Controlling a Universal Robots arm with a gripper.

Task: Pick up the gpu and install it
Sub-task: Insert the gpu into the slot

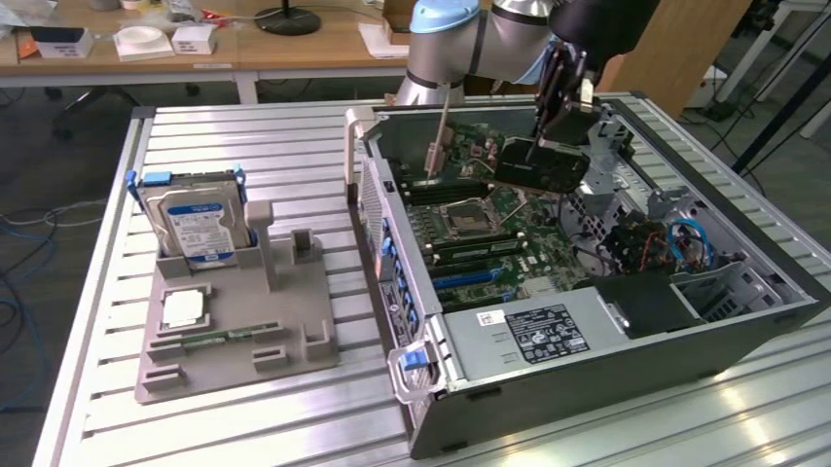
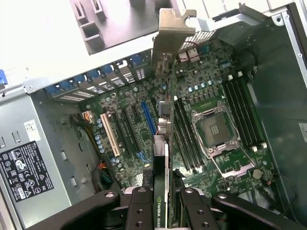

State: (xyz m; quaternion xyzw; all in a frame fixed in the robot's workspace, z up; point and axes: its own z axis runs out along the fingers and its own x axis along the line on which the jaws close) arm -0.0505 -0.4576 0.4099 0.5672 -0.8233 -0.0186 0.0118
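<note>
A: What's on the exterior view's left?
B: A hard drive (image 1: 195, 226) stands upright in a grey holder (image 1: 234, 302). A memory stick (image 1: 232, 338) lies flat lower in that holder. All of it is on the slatted table (image 1: 221, 136).
A: And the middle?
B: An open computer case (image 1: 649, 370) lies on its side. The motherboard (image 1: 481, 243) faces up and the power supply (image 1: 539, 331) is at the lower end.
A: Where's the gpu?
B: The gpu (image 1: 539, 165) is in the upper middle of the frame, inside the case and over the motherboard. Whether it touches a slot, cannot tell.
A: What's the gripper doing?
B: The gripper (image 1: 565, 117) hangs from the arm (image 1: 481, 39) at the top, closed narrow on the gpu's upper edge. In the wrist view the fingers (image 2: 139, 211) pinch the card from both faces. It's seen edge-on there, with its silver bracket (image 2: 173, 33) at the far end by the case's rear wall.
</note>
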